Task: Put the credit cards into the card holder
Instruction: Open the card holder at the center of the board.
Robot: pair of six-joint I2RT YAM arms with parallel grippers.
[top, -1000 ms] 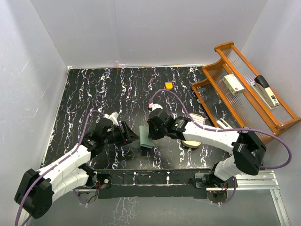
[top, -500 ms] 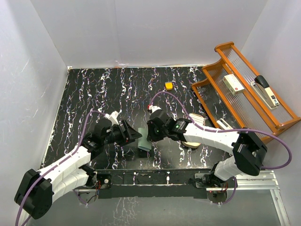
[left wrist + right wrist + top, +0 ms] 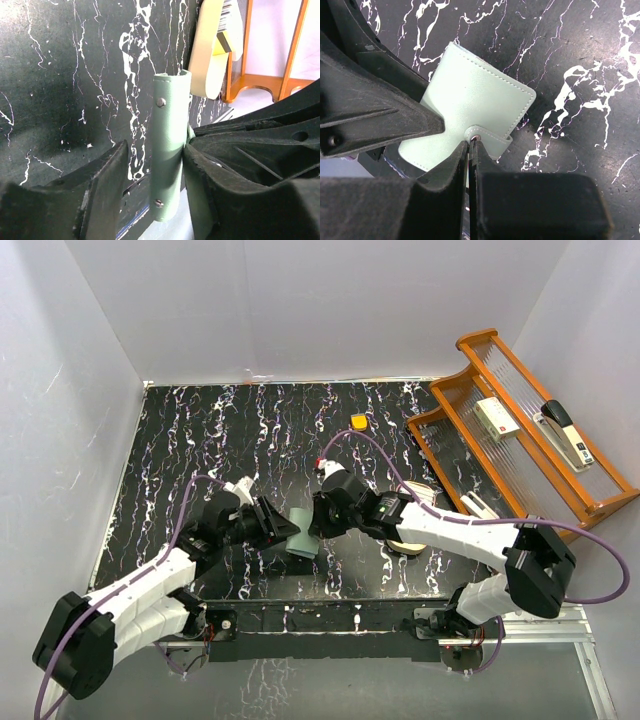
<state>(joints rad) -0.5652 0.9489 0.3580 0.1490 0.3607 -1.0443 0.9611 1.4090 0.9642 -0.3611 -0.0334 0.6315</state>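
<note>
Top view, lower centre: both arms meet over the black marbled table [image 3: 200, 440].

Card holder [image 3: 303, 541], pale green, folded shut, sits between the two grippers, lower centre of the frame. In the left wrist view it stands on edge, spine upright, two rivets showing.

Left gripper [image 3: 155, 149]: jaws apart, straddling the holder. The right-hand finger lies against it; a dark gap shows on the left-hand side.

Right gripper [image 3: 470, 145]: jaws together, tips pinched on the holder's snap tab [image 3: 490, 140].

Credit cards [image 3: 223, 44]: upper right of the left wrist view, a yellow edge and a striped one in the tan dish [image 3: 207, 50], probably the cards, though mostly cut off.

Orange block [image 3: 358, 422] above centre. Wooden rack [image 3: 455, 410] at right with a stapler [image 3: 565, 435].
</note>
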